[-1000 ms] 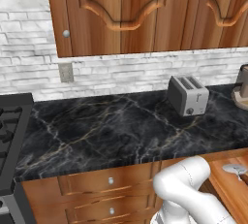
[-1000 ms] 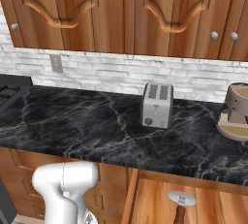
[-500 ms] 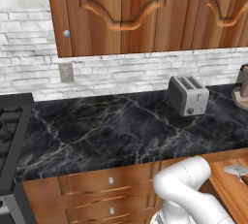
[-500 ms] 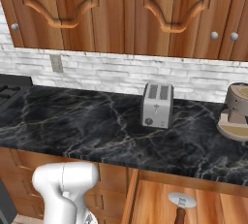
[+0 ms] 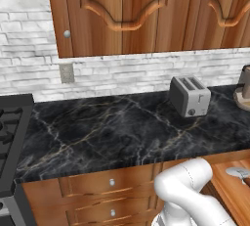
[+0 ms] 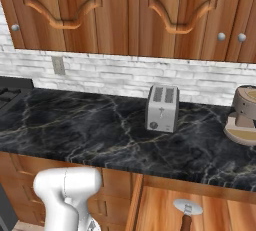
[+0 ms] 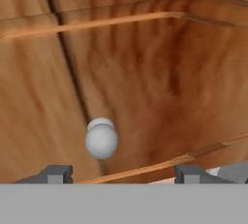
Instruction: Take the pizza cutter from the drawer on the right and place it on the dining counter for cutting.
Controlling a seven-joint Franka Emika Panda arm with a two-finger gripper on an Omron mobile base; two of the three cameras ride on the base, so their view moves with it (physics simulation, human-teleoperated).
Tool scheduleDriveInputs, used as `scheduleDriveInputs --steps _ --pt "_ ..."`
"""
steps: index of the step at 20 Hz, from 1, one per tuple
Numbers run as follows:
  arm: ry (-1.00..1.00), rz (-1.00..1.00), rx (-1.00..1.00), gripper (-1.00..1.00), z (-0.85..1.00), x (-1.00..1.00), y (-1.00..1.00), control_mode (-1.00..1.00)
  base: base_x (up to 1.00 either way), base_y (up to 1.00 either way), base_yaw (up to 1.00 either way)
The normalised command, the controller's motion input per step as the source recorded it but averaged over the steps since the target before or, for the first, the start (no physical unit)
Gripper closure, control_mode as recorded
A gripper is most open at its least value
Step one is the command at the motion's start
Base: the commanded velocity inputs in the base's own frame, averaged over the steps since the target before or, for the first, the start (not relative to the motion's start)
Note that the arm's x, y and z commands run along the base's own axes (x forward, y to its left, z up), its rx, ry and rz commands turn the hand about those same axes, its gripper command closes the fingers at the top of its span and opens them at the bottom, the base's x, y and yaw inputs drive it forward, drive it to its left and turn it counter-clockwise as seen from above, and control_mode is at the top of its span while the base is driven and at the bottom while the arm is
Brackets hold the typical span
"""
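The drawer [image 6: 200, 210] stands pulled out, so the opening step looks done, and the pizza cutter [image 6: 187, 212] lies inside it on the flat wooden floor, wheel blade toward the wall, dark handle running out of the bottom of the right base view. From the left base view the same cutter [image 5: 239, 173] sits at the far right edge, beyond the white arm [image 5: 188, 191]. Nothing is lifted yet: the grasp, the carry and the set-down on the dining counter are all to come, so I'd call this early days.

Down at the tool [image 7: 123, 174], the two dark finger tips [image 7: 54, 173] are spread well apart with nothing between them. Just ahead of the tool, a little toward its left tip, sits a round silver knob [image 7: 101, 139] on an orange-brown wooden front [image 7: 155, 72]; it is close in front but not pinched. Which front that knob belongs to I cannot tell. The cutter is above the tool and off to its right, by my reading of the base views.

The black marble counter [image 6: 90, 130] runs wide above the tool, a silver toaster [image 6: 162, 108] toward its back and a brown appliance [image 6: 242, 115] at its far right. Behind it a white brick wall [image 5: 122, 76] with an outlet [image 5: 66, 73], wooden cupboards [image 6: 125, 10] overhead, a dark stove [image 5: 12, 137] at the left end
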Motion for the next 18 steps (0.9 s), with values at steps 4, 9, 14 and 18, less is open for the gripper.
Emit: scheduleDriveInputs --steps 4,9,14,18 --pt "0.01 -0.06 0.0 -1.0 0.43 -0.9 -0.22 -1.0 0.0 0.0 0.0" --pt "0.04 -0.07 0.0 -1.0 0.99 -0.56 0.23 -1.0 0.0 0.0 0.0" --pt "0.0 -0.04 0.0 -1.0 1.0 -0.35 0.4 -1.0 0.0 0.0 0.0" --pt "0.03 -0.05 0.0 -1.0 1.0 -0.1 0.46 -1.0 0.0 0.0 0.0"
